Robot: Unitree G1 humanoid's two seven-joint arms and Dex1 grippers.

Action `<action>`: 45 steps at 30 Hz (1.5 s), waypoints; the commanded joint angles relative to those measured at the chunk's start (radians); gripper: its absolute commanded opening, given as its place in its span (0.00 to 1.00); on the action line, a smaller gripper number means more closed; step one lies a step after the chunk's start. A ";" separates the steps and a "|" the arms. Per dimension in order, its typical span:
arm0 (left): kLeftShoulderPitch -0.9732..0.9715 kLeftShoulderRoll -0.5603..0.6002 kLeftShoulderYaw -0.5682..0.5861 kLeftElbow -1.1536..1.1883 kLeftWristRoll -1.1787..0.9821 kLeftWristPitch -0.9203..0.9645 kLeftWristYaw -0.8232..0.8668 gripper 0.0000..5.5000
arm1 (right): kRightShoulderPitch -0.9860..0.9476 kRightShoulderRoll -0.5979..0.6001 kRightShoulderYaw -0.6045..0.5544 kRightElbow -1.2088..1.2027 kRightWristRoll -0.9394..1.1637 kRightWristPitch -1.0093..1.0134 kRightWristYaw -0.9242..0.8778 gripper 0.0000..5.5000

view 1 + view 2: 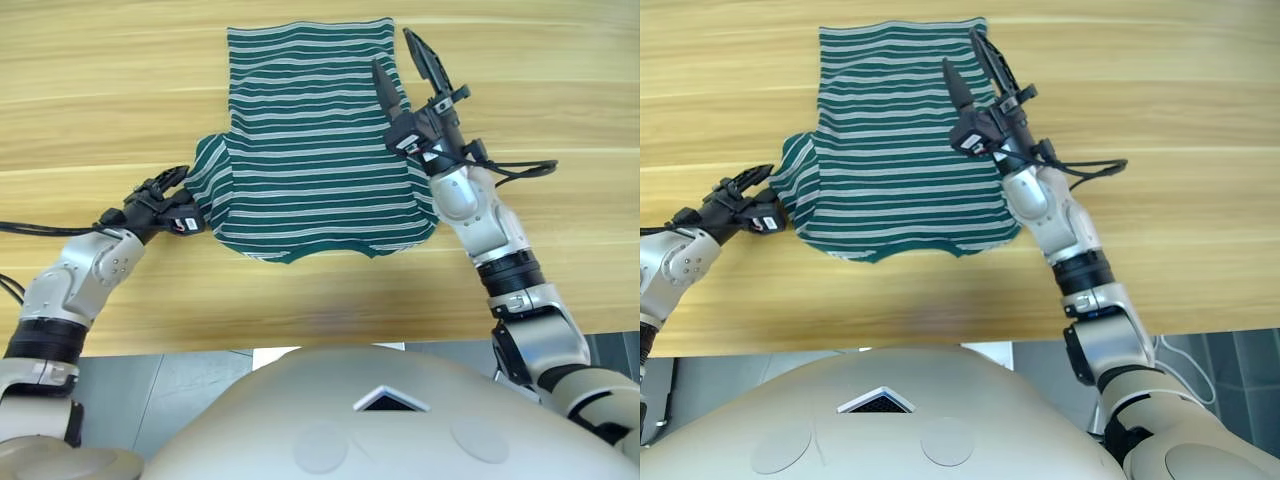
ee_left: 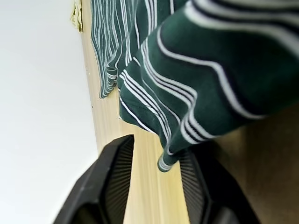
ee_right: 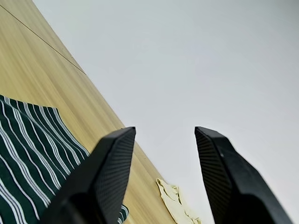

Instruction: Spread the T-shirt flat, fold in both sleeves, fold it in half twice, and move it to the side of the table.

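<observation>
Closest in, the left gripper (image 1: 180,192) sits low on the table (image 1: 100,80) at the left edge of the T-shirt (image 1: 310,150). Its fingers (image 2: 117,182) stand apart, with the hem of the left sleeve (image 1: 207,170) hanging between them. From the left wrist view I'd say it is set around the cloth rather than clamped on it, which looks like lining up for a pinch.

That sleeve sticks out from the body of the shirt, so it looks like the one yet to be folded in. The right side already shows a straight edge, as if its sleeve were tucked over.

Over on the right, the right gripper (image 1: 393,48) hangs above the shirt's right half, fingers spread wide and holding nothing. I'd guess it is kept up out of the way so it doesn't drag the cloth.

The shirt itself lies flat in the middle of the table, collar toward the near edge, hem toward the far side, and none of the halving folds have been made.
</observation>
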 commanded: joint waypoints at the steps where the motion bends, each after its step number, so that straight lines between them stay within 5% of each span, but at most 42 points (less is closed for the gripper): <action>1: 0.013 -0.003 -0.049 0.038 0.035 0.014 -0.030 0.21 | 0.005 0.004 -0.008 0.011 -0.002 -0.001 -0.009 0.43; 10: 0.002 0.000 -0.055 0.059 0.036 0.035 -0.002 0.01 | 0.013 0.003 -0.006 0.014 0.003 -0.005 -0.004 0.43; 33: -0.026 -0.035 0.067 -0.085 -0.018 -0.025 0.147 0.01 | 0.013 0.005 -0.009 0.050 -0.006 -0.010 -0.018 0.43; 45: -0.112 -0.089 -0.080 -0.077 0.053 -0.145 0.121 0.01 | 0.008 0.017 -0.001 0.067 -0.011 -0.013 -0.030 0.43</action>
